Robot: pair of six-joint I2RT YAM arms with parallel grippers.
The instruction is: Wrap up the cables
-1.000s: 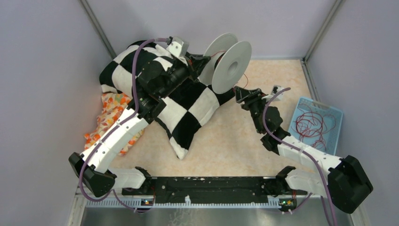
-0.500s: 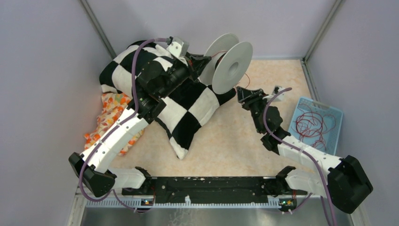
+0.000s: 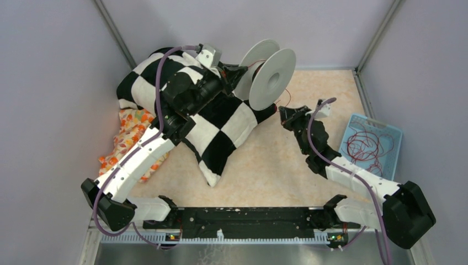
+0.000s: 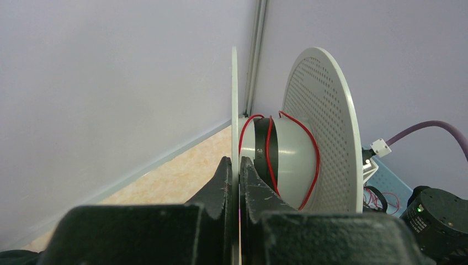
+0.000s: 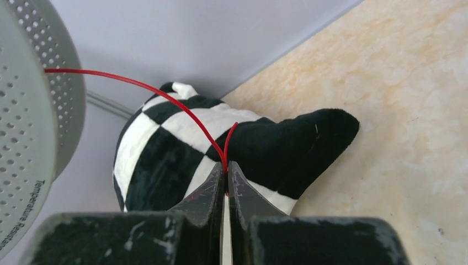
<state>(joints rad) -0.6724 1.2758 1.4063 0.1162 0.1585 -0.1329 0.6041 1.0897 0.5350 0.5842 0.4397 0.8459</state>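
Pale marbled table (image 3: 270, 165) with three things lying on it.
A black-and-white checked pillow (image 3: 221, 130) sprawls across the left rear, overlapping an orange-patterned cloth (image 3: 129, 130) by the left wall. A light-blue basket (image 3: 381, 122) sits at the right edge, well apart from them, with red cables (image 3: 367, 146) tangled inside.

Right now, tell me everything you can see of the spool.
The spool is pale grey plastic: two round flanges, at least one perforated, on a black-banded hub. A few red cable turns circle the hub. The left gripper pinches one flange, holding it on edge at the table's far side; cable runs to the right gripper.
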